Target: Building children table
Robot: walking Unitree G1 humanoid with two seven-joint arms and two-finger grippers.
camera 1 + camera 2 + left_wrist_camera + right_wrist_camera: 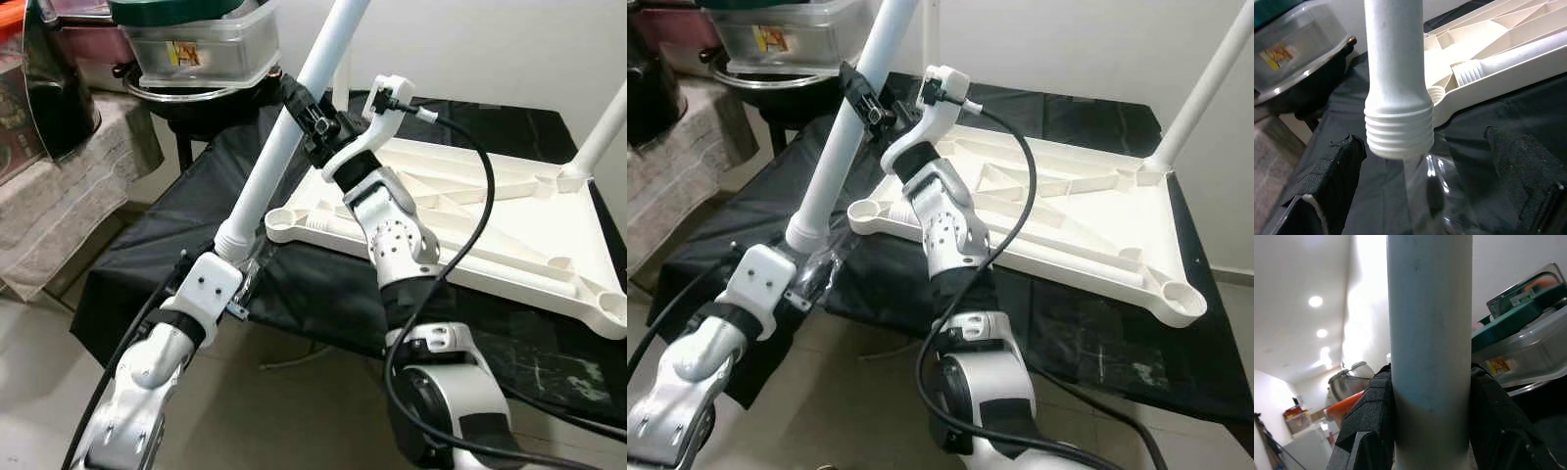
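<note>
1. The desk draped in black cloth carries your work: the white moulded plastic children's tabletop lies upside down on it, ribs up, with two white legs already standing in its far corner sockets.
2. The long white plastic table leg slants up from low by the desk's near edge, its ribbed threaded end hanging just short of the empty round corner socket at the tabletop's near left corner.
3. Behind the desk, a clear plastic storage box with a green lid sits on a dark pot; keep the leg's upper end clear of it as you swing.
4. Your right tool is clenched round the leg's mid-shaft, both black pads pressed to the tube.
5. Your left tool sits beneath the threaded end with fingers spread either side, released and gripping nothing.
6. To seat it well, you would likely tip the leg upright first, centre the thread over the socket, then lower and turn; entering at this slant risks cross-threading or shoving the tabletop across the cloth.
</note>
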